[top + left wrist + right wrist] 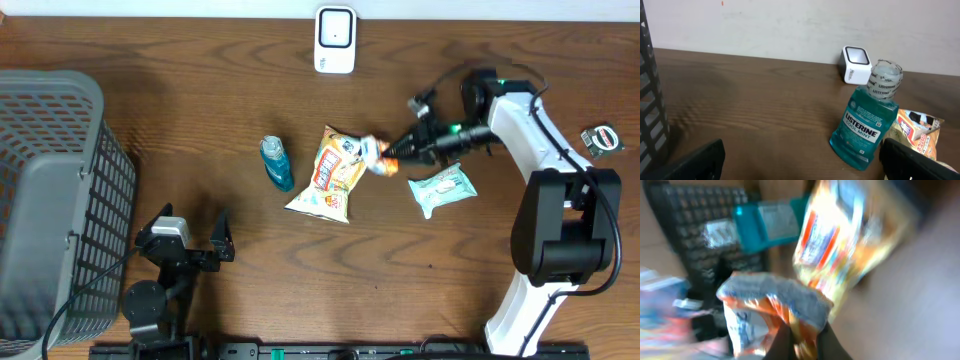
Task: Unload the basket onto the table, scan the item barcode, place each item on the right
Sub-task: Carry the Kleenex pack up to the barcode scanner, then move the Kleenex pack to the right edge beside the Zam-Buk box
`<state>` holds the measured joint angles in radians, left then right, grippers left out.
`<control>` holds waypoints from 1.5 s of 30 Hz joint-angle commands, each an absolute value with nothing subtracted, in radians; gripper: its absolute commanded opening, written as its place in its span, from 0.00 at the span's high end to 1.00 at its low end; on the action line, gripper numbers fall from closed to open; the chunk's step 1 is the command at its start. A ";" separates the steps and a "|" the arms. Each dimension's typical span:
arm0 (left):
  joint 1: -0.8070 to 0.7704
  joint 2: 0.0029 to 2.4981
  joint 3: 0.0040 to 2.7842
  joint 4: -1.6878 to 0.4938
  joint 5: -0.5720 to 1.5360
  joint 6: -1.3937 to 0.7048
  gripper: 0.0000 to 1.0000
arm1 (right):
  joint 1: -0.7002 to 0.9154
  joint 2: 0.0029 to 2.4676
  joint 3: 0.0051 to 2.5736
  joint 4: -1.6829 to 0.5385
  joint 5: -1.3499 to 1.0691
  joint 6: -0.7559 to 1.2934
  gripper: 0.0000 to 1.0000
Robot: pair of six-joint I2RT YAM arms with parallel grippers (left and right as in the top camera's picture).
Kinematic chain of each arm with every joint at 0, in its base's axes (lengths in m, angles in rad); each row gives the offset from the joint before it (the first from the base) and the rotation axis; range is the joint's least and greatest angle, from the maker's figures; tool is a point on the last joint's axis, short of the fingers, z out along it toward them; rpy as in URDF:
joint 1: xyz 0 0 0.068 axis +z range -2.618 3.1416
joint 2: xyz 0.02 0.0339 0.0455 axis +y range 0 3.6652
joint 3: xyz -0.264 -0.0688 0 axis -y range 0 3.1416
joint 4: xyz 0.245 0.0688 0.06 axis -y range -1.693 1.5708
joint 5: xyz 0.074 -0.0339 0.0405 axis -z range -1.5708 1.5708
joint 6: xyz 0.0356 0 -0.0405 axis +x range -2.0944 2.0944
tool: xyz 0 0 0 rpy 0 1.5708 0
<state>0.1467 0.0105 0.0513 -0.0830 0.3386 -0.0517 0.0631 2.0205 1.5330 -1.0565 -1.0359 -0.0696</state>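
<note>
Across the wooden bench point(200, 110), we see our right fingers point(777, 347) clenched on an orange-and-grey packet point(375, 157) just beside the yellow snack bag point(328, 180). Our left fingers point(695, 161) stand released near the basket point(50, 180).

A teal clear-capped plastic mouthwash bottle point(865, 127) stands on the brown wooden table point(755, 100), yellow snack packet point(917, 132) just beside its right, white boxy scanner point(856, 64) behind near the wall; left gripper point(800, 172) fingers spread wide
</note>
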 commanded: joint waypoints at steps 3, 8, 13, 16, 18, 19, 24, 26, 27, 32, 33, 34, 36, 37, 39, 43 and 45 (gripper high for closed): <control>0.144 0.006 0.036 -0.116 0.355 -0.043 0.02 | 0.154 1.984 1.559 -0.718 -0.833 -0.008 0.99; 0.144 0.006 0.036 -0.116 0.355 -0.043 0.02 | 0.239 1.984 1.558 -0.435 -0.688 -0.069 0.99; 0.144 0.006 0.036 -0.116 0.355 -0.043 0.02 | 0.314 1.995 1.557 -0.213 -0.336 -0.114 0.99; 0.144 0.006 0.036 -0.116 0.355 -0.043 0.02 | 0.352 2.031 1.557 -0.048 -0.184 -0.168 0.99; 0.144 0.006 0.036 -0.116 0.355 -0.043 0.02 | 0.364 2.063 1.557 0.076 -0.142 -0.173 0.99; 0.144 0.006 0.036 -0.116 0.355 -0.043 0.02 | 0.366 2.077 1.557 0.118 -0.133 -0.173 0.99; 0.144 0.006 0.036 -0.116 0.355 -0.043 0.02 | 0.361 2.207 1.557 0.441 -0.113 -0.173 0.99; 0.144 0.006 0.036 -0.116 0.355 -0.043 0.02 | 0.357 2.271 1.558 0.572 -0.113 -0.173 0.99; 0.144 0.006 0.036 -0.116 0.355 -0.043 0.02 | 0.356 2.299 1.558 0.626 -0.113 -0.173 0.99; 0.144 0.006 0.036 -0.116 0.355 -0.043 0.02 | 0.345 2.413 1.624 0.755 -0.110 -0.107 0.99; 0.144 0.006 0.036 -0.116 0.355 -0.043 0.02 | 0.340 2.430 1.654 0.744 -0.110 -0.080 0.99; 0.144 0.006 0.036 -0.116 0.355 -0.043 0.02 | 0.336 2.446 1.684 0.731 -0.110 -0.061 0.99; 0.145 0.006 0.036 -0.116 0.355 -0.043 0.02 | 0.327 2.467 1.737 0.701 -0.111 -0.041 0.99; 0.144 0.006 0.036 -0.116 0.355 -0.043 0.02 | 0.322 2.474 1.763 0.684 -0.112 -0.038 0.99; 0.144 0.006 0.036 -0.116 0.355 -0.043 0.02 | 0.314 2.475 1.796 0.650 -0.120 -0.038 0.99; 0.145 0.006 0.036 -0.116 0.355 -0.043 0.03 | 0.295 2.475 1.820 0.638 -0.160 -0.029 0.99; 0.144 0.006 0.036 -0.116 0.355 -0.043 0.02 | 0.289 2.475 1.820 0.621 -0.161 -0.015 0.99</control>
